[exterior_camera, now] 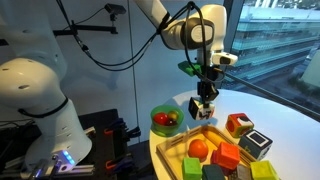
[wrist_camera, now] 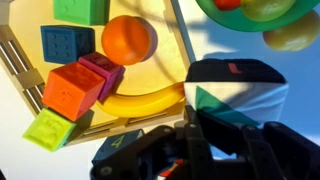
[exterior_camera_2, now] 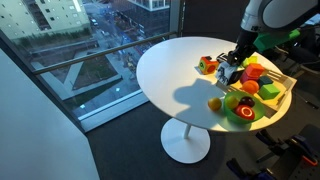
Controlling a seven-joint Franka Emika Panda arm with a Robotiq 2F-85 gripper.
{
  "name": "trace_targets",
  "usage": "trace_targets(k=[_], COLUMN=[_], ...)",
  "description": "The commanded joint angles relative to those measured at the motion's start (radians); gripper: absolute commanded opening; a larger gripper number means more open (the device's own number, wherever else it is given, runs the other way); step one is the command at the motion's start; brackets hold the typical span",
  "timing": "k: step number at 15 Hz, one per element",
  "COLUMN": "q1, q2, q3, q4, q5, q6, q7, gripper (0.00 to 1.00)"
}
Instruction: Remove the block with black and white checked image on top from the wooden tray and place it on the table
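One block (wrist_camera: 236, 92), cube-shaped without long axis, tight between jaws beside wooden tray (wrist_camera: 168, 70).

Strong daylight; hard shadows on table (exterior_camera_2: 170, 65); wrist view sharp.

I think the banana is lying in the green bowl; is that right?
Not quite: the banana is lying in the wooden tray, next to the coloured blocks, as the wrist view shows. The green bowl holds other fruit.
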Motion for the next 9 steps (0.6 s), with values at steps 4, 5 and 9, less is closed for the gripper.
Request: trace_targets(k=[4,5,9], q1=[0.058,0.065,0.071], q2=[0.110,0.120,0.131], q3=[0.010,0.008,-0.002], q4=[0.102,0.111,0.128], q5=[-0.068,-0.074,-0.076], q6=[-0.021,-0.025,-0.048], q7=[0.123,0.134,0.134], gripper=[0.06,0.31,0.51])
